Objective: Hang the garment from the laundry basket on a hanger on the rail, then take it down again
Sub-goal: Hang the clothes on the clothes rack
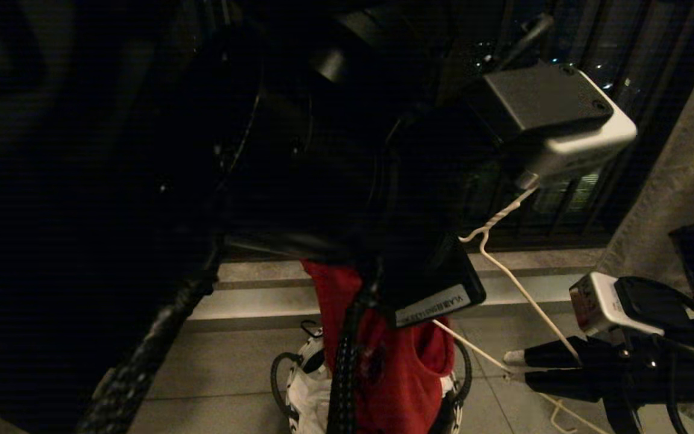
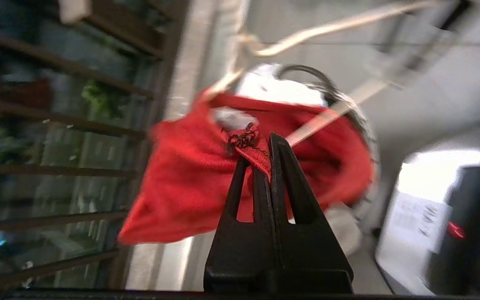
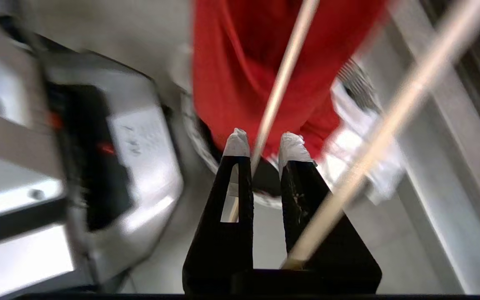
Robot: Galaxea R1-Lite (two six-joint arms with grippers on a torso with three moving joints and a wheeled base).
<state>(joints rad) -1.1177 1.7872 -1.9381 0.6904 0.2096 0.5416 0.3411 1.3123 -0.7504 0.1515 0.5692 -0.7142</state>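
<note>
Head view: one red garment (image 1: 410, 367), one wire hanger (image 1: 518, 286), one laundry basket (image 1: 293, 386).

occluded: laundry basket (image 1: 284, 377) behind garment (image 1: 410, 367) | cut off: hanger (image 1: 522, 289) hook | blurred: wrist views

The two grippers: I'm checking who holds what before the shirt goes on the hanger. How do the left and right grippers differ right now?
The left gripper is shut on the red T-shirt, pinching a fold of cloth; the right gripper has the white wire hanger between its fingers, with a gap showing. The left's fingertips are plain black; the right's are wrapped in white. The left is held above the laundry basket, the right off to the basket's right side.
</note>
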